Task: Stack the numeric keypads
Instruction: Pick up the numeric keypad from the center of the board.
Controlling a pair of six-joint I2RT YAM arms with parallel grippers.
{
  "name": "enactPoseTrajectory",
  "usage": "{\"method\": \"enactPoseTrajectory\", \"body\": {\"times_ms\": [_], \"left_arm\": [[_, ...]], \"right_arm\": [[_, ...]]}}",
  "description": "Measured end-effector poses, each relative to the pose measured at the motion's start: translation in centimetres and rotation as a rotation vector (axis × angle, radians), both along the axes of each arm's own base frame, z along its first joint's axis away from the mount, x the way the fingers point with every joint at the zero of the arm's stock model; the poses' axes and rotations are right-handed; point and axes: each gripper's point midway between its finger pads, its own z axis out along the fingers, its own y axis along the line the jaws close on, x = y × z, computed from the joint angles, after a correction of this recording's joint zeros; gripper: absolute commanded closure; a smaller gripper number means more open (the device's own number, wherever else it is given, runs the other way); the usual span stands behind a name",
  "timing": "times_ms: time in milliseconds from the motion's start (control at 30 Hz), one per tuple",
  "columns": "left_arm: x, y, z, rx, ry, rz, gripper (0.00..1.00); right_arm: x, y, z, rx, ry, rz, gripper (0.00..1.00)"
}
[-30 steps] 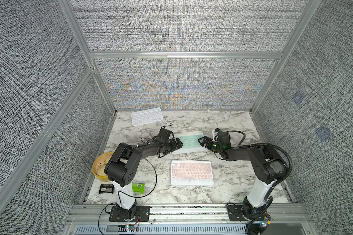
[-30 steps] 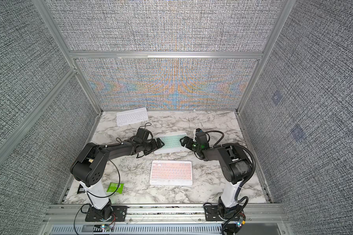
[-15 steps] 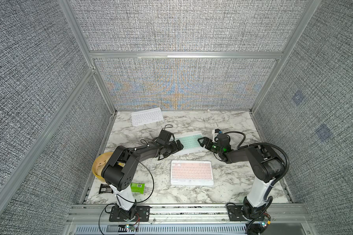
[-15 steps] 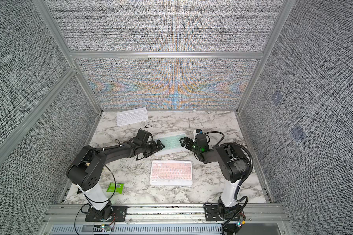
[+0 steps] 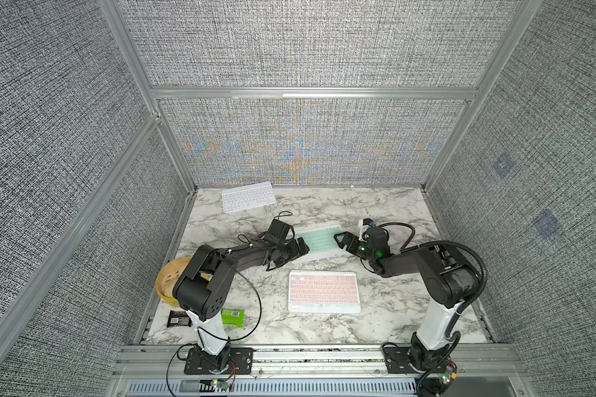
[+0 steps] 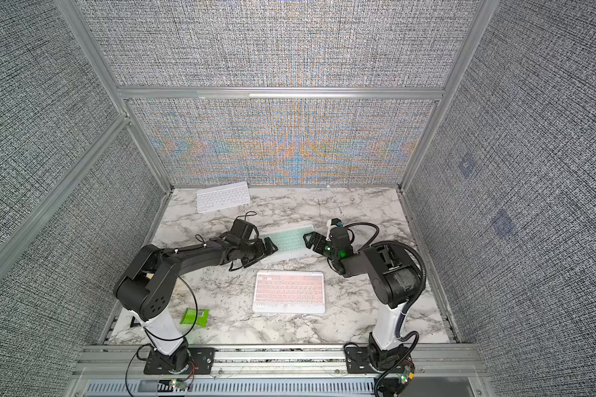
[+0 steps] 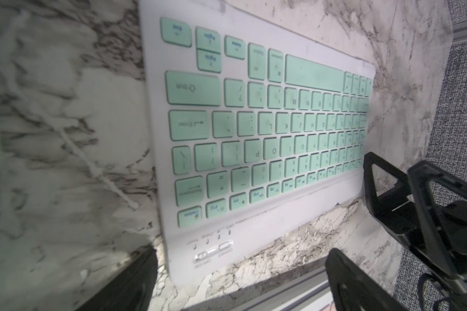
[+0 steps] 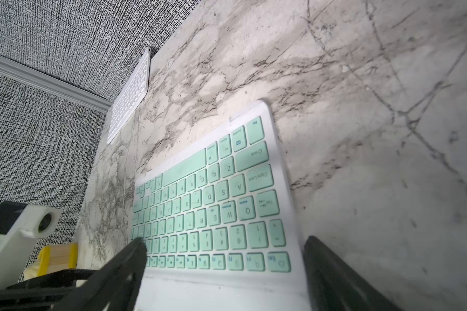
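Ok, mint keypad [image 5: 319,240] lies flat mid-table btwn L gripper [image 5: 295,255] and R gripper [image 5: 341,240], both jaws wide, holding nothing. I'd slide each pair over a short edge, pinch together, lift level, then set it square on pink keypad [image 5: 324,292] nearby.

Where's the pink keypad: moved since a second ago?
No: the pink keypad keeps its place in the front-centre of the table.

The right wrist view crops the mint keypad [image 8: 213,210]; the left arm [image 5: 227,261] partly hides the yellow basket [image 5: 160,292].
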Motion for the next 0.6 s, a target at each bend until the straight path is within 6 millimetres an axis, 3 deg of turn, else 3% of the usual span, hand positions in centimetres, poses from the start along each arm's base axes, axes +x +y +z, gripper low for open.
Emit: {"method": "enactPoseTrajectory", "body": {"times_ms": [600], "left_arm": [[0.24,-0.45,0.45,-0.078,0.017,0.079,0.02]], "right_arm": [[0.49,0.55,-0.04,-0.019,-0.061,-0.037,0.06]]}}
